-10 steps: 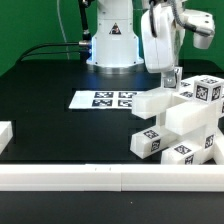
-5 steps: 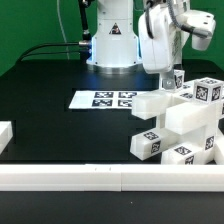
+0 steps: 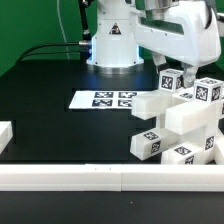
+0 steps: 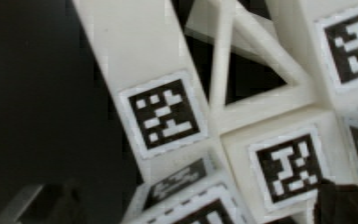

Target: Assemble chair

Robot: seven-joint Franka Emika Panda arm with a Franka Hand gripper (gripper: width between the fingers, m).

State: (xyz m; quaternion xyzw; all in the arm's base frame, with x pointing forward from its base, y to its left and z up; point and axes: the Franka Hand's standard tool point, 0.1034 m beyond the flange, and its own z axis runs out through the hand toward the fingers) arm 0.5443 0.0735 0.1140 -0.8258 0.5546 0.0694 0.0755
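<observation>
Exterior view first: you see the chair (image 3: pixel 178 118) as a cluster of white blocky pieces standing on the black counter (image 3: pixel 60 120), close to the long white border rail (image 3: pixel 110 178) that runs along the counter's near edge, toward the exterior view's right. One slab juts out from the cluster toward the marker board (image 3: pixel 102 99), which lies flat on the counter toward the middle and apart from the pieces. Black-and-white tags face you on several of the blocks.

Your arm (image 3: pixel 180 40) leans in from the far side, and the hand (image 3: pixel 178 78) sits at the top of the cluster, beside a small tagged cube (image 3: pixel 168 80). From this view its fingers are hard to separate from the white parts. The hand is spread wide, but you cannot tell from either view whether its fingers touch a piece.

Wrist view gives you a close look at the chair parts (image 4: pixel 229 120): a tall tagged slab (image 4: pixel 158 100), a second tagged face (image 4: pixel 286 165) just beside it, and thin white struts crossing between the pieces against the dark counter.
</observation>
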